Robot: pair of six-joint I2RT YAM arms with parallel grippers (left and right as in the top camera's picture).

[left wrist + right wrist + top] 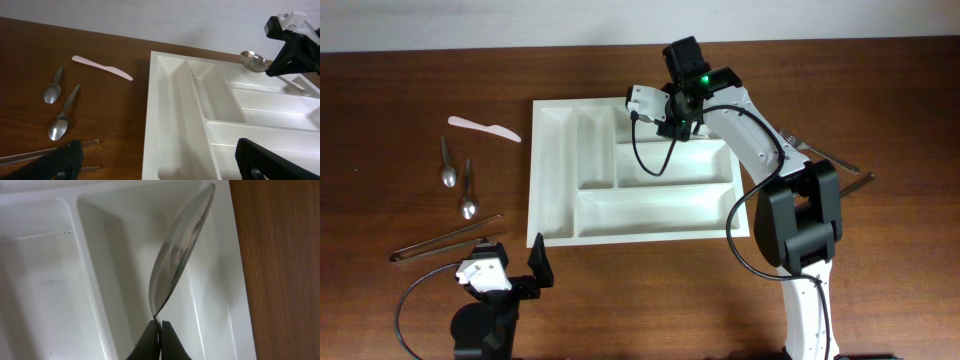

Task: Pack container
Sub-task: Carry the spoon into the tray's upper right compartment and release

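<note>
Right hand (160, 332) pinches a spoon (180, 255) above the empty container (650, 215), upper centre; left hand (515, 260) spread, lower left. Two loose spoons (448, 168), knife (483, 127) and tongs (445, 240) lie unpacked on the desk (380, 100).

**Tray open from above, clutter on your left**

Every compartment of the container (552, 215) lies bare, so you can drop in anywhere except along its far side. There the right end effector (667, 118) hangs low, pinching a spoon (180, 255). The right arm (760, 140) crosses the tray's far right corner, with a fork (825, 153) beyond it. Left of the tray, the worktop (390, 100) carries a plastic knife (483, 127), two loose spoons (447, 165) (468, 195) and tongs (445, 240). The left end effector (512, 262), fingers spread, sits at the near left corner.
</note>
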